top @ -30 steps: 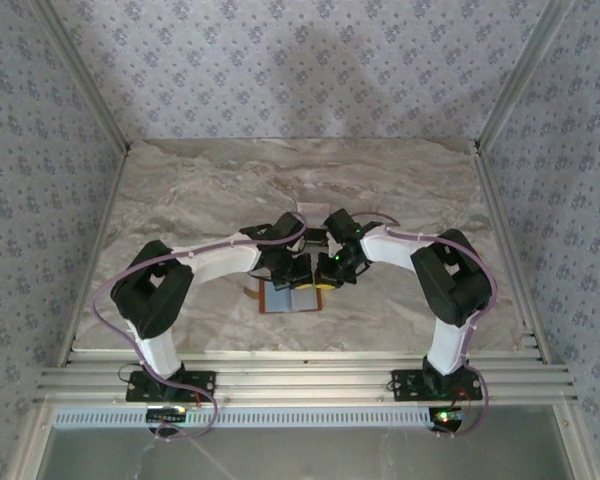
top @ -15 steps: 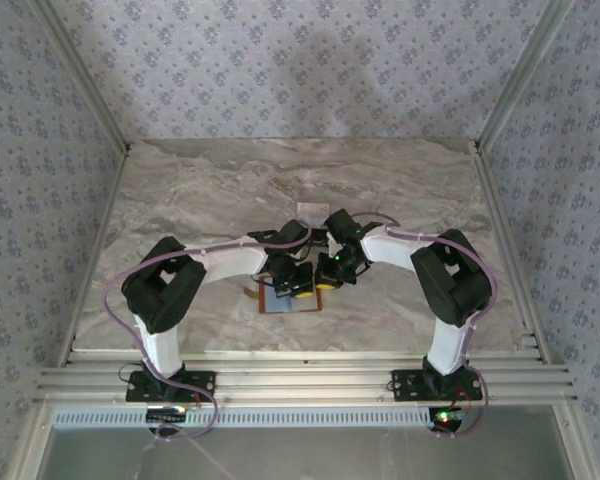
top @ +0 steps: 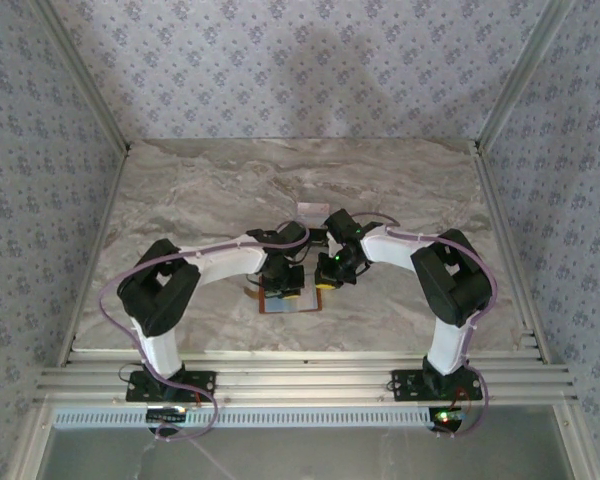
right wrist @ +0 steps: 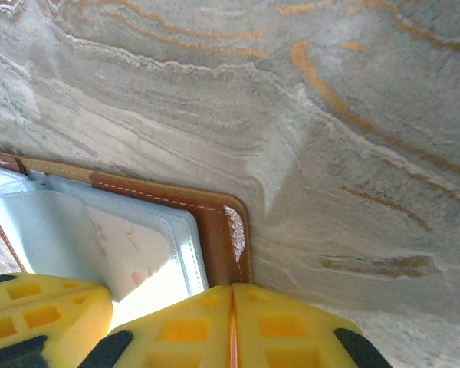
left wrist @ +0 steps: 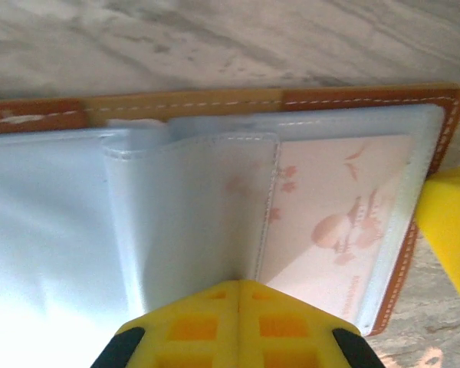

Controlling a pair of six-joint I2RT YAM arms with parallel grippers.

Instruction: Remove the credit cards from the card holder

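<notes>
**Clerk:** Entry one, the card holder. Where did it lie?

**Keeper:** Open flat on the tabletop, about midway left to right and toward the near edge, under both arm tips. It had a brown leather border, and its pale blue-grey pockets faced up.

**Clerk:** Entry two, the credit cards?

**Keeper:** One pinkish-white credit card sat inside the pocket at the right end, its print showing through. No dark one could be made out. A small pale rectangle lay on the tabletop just beyond the arms, too small to name.

**Clerk:** The end effectors?

**Keeper:** The left end effector had its fingers pressed together, tips at the edge of the middle pocket flap. I could not tell whether a thin layer was caught between them. The right end effector was nearly closed, at the holder's brown right corner.

**Clerk:** The step in hand, by your judgement?

**Keeper:** Probably the right was steadying the holder while the left worked at the pocket. Done well, the right would press on leather only, never on the card. The left would take the card's edge alone, not the sleeve, and draw it out flat and slowly so the holder neither lifted nor folded. I could not read which side the pocket opened.

**Clerk:** Edges and room?

**Keeper:** The two end effectors were close together, with little room between them. Open tabletop lay left, right and far. The near side ended at metal rails, and the papered walls stood well apart.
</notes>
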